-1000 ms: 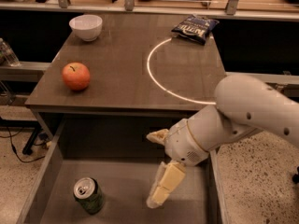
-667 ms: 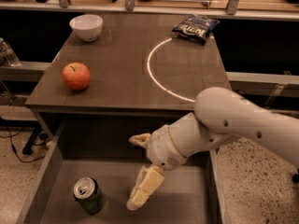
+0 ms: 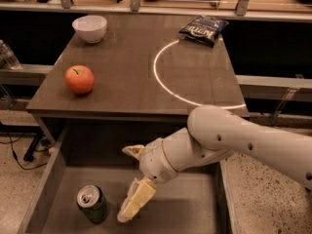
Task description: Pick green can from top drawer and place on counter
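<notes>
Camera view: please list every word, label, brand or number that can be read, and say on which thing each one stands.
On the chip bag: pale lettering, too blurred to read.
On the green can: no readable label on its dark side.
On the gripper, open inside the top drawer just right of the can: no markings.
No other text is visible.

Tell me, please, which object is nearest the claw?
The green can, in the top drawer beside the open claw; apple, bowl and chip bag sit on the counter.
</notes>
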Controlling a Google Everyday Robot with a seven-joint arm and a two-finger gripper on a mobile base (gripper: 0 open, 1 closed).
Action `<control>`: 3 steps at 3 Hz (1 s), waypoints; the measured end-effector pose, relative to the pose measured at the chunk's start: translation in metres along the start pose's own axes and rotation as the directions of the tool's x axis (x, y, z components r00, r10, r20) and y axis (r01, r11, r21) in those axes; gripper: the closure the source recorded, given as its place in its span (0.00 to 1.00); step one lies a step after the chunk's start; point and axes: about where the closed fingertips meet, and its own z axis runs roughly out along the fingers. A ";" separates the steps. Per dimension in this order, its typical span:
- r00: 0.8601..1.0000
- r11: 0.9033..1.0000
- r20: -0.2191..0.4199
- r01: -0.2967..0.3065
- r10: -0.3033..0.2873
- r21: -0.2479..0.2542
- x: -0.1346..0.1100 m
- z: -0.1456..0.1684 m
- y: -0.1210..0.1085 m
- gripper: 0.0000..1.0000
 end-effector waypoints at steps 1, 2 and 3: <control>0.999 1.000 0.032 0.025 -0.025 0.005 0.003 0.009 0.003 0.00; 0.991 0.995 0.104 0.084 -0.089 0.045 0.006 0.034 -0.010 0.00; 0.977 0.986 0.155 0.134 -0.149 0.102 0.013 0.056 -0.029 0.00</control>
